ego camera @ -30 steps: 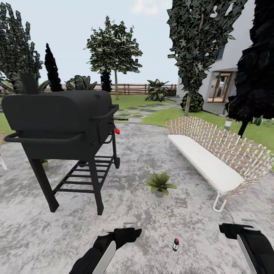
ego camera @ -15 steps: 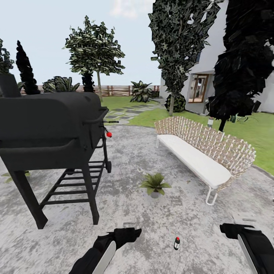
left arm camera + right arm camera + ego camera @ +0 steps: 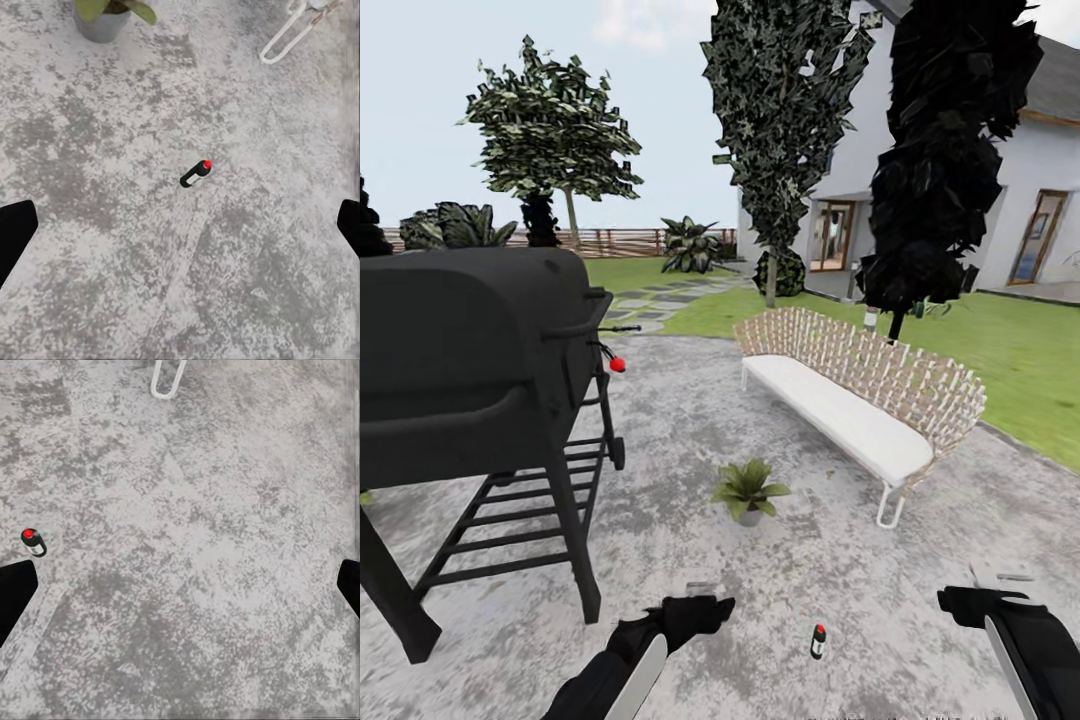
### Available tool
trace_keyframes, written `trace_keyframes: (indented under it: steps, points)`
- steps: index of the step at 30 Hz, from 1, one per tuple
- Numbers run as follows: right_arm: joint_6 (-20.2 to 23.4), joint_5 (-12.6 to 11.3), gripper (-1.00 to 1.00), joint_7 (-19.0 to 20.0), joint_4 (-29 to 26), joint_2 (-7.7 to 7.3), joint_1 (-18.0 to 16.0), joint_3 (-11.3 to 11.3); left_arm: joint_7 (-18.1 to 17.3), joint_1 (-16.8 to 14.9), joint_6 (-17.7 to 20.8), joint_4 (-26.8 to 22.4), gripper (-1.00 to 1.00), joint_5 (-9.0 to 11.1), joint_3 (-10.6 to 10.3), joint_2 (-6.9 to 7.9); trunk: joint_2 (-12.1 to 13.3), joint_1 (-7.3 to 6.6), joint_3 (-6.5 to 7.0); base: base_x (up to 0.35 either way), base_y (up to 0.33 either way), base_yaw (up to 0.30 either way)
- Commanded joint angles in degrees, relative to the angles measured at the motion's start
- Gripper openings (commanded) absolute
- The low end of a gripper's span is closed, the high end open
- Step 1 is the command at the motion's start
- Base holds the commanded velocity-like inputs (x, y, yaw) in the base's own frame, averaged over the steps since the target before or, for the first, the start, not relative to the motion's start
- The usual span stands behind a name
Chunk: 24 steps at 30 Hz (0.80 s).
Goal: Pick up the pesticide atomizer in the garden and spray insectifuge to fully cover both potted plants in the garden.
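Atomizer (image 3: 818, 641) upright on patio (image 3: 780, 580) | left gripper (image 3: 180, 225) spread | right gripper (image 3: 180, 585) spread

Head camera forward over patio (image 3: 780, 590); both wrist cameras straight down, sharing atomizer (image 3: 196, 173).

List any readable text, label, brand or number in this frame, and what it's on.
None readable.
Atomizer: white label band shows in the left wrist view, too small to show any print.
Grill, bench, plant pot, house: no markings visible.
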Motion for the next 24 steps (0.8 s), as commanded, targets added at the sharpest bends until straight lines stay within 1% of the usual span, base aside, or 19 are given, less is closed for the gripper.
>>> trace_keyframes:
  steps: [1,4,8,10,12,13,15,17,18,21,24]
  points:
    - [-0.04,0.01,1.0,0.0,0.0,-0.01,0.0,0.0,0.05,0.0,-1.46,0.05,1.0,-0.01,-2.27,0.08,0.0,0.0,0.04,0.005,0.007,-0.269]
    - [-0.05,0.01,1.0,0.0,0.0,-0.03,0.0,0.0,0.12,0.0,-1.85,0.12,1.0,0.04,-3.3,0.08,0.0,0.0,0.17,0.002,0.003,-0.269]
    - [-0.05,0.01,1.0,0.0,0.0,-0.04,0.0,0.0,0.61,0.0,-1.56,0.5,1.0,0.15,-3.69,-0.07,0.0,0.0,0.34,0.0,0.001,-0.269]
    - [-0.05,0.01,1.0,0.0,0.0,-0.04,0.0,0.0,1.77,0.0,-1.34,0.5,1.0,0.07,-3.72,-0.15,0.0,0.0,0.43,0.0,0.0,-0.269]
    - [-0.05,0.01,1.0,0.0,0.0,-0.04,0.0,0.0,4.07,-0.05,-1.16,0.4,1.0,-0.06,-3.88,-0.21,0.0,0.0,0.51,0.0,0.0,-0.269]
    - [-0.05,0.01,1.0,0.0,0.0,-0.04,0.0,0.0,5.11,-0.06,-1.08,0.3,1.0,-0.4,-3.96,-0.23,0.0,0.0,0.56,0.0,0.0,-0.269]
    - [-0.05,0.01,1.0,0.0,0.0,-0.04,0.0,0.0,6.51,-0.1,-0.94,0.38,1.0,-1.95,-4.04,-0.2,0.0,0.0,0.64,0.0,0.0,-0.269]
    - [-0.05,0.01,1.0,0.0,0.0,-0.04,0.0,0.0,7.05,-0.2,-0.75,0.5,1.0,-3.63,-4.01,-0.19,0.0,0.0,0.73,0.0,0.0,-0.269]
    - [-0.05,0.01,1.0,0.0,0.0,-0.04,0.0,0.0,7.28,-0.26,-0.66,0.33,1.0,-4.16,-4.01,-0.18,0.0,0.0,0.77,0.0,0.0,-0.269]
    - [-0.02,0.01,1.0,0.0,-0.03,-0.04,0.0,0.0,8.31,-0.32,-0.48,-0.89,1.0,-4.8,-3.98,-0.22,0.0,0.0,0.9,0.0,0.0,-0.269]
    - [-0.01,0.01,1.0,0.0,-0.06,-0.04,0.0,0.0,11.33,-0.34,0.04,-3.41,1.0,-4.87,-4.07,-0.12,0.0,0.0,1.02,0.0,0.0,-0.269]
